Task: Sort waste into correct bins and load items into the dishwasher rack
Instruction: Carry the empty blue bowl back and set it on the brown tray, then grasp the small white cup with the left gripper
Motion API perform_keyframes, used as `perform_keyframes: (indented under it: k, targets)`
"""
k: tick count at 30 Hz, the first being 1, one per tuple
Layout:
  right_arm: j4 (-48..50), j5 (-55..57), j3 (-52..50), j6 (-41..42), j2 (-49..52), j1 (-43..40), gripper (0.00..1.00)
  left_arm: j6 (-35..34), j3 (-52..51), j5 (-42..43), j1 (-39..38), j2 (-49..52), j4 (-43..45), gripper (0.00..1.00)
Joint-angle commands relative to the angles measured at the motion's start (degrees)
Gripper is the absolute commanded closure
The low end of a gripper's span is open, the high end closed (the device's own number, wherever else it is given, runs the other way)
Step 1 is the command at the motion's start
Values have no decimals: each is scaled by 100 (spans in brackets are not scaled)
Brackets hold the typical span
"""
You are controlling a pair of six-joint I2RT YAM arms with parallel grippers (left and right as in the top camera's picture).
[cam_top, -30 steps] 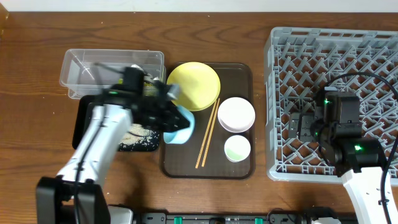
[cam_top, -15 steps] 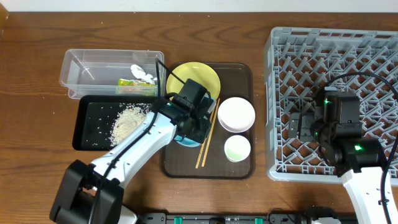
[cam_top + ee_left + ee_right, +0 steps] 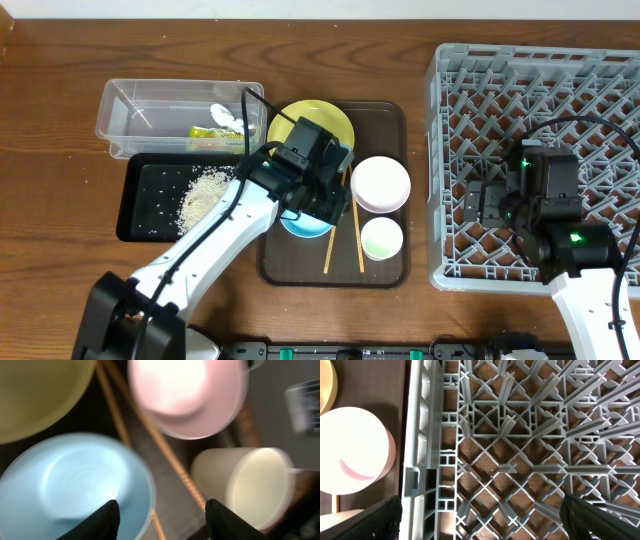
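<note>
edges/clearance: the dishwasher rack (image 3: 560,90) takes up the right side of the table (image 3: 60,70). its left wall runs just beside the right rim of the brown serving tray (image 3: 392,115), w/ only a thin strip of wood between. the clear tub (image 3: 125,120) sits upper left and the black tray (image 3: 135,210) directly in front of it, long edges close together. the black tray's right end is under your left arm (image 3: 200,238), so can't tell if it touches the brown serving tray. bare wood shows left of both bins and along the far edge.

left gripper (image 3: 164,520): fingers apart, nothing clamped. it hangs low over the brown serving tray, w/ one of the chopsticks (image 3: 170,457) running through the gap. one fingertip is over the rim of the light blue bowl (image 3: 75,485), the other near the small cup (image 3: 250,485).

right gripper (image 3: 485,525): fingers spread wide, nothing clamped, over the rack's left part near its left wall.

containers:
- the clear tub holds the wrapper (image 3: 212,131) and tissue (image 3: 228,117), both toward its right end.
- the black tray holds the rice grains (image 3: 205,193), heaped right of centre w/ strays to the left.
- the brown serving tray holds all the dishes. the yellow plate (image 3: 310,125) is back left w/ the light blue bowl in front of it. the pinkish-white bowl (image 3: 380,184) is centre right w/ the small cup in front of that. the chopsticks lie splayed between the two columns.
</note>
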Motion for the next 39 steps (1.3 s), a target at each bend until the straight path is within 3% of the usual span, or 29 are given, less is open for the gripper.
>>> perform_keyframes:
  k: [1, 15, 17, 18, 20, 22, 31, 35, 39]
  targets:
    - [-4, 0, 111, 66, -44, -83, 1, -9, 87, 396, -186, -66, 2, 42]
    - [-9, 0, 111, 66, -44, -83, 1, -144, 22, -120, -1027, 931, 319, 43]
    - [-11, 0, 111, 63, -44, -83, 1, -142, 22, -131, -1071, 1064, 332, 52]
    - [-15, 0, 111, 63, -44, -83, 1, -144, 22, -131, -1073, 1099, 330, 64]
    - [-26, 0, 111, 63, -44, -85, 1, -142, 24, -149, -1064, 1104, 323, 78]
    - [-24, 2, 111, 63, -44, -85, 1, -142, 28, -149, -1025, 1060, 321, 81]
    - [173, 262, 111, 63, -44, -85, 1, -214, 107, -142, -407, 114, 179, 89]
    - [549, 203, 111, 68, -44, -83, 1, -769, 107, -13, 195, -520, 525, 90]
    - [850, -184, 111, 68, -44, -83, 1, -1226, 105, 774, 866, -693, 1043, 91]
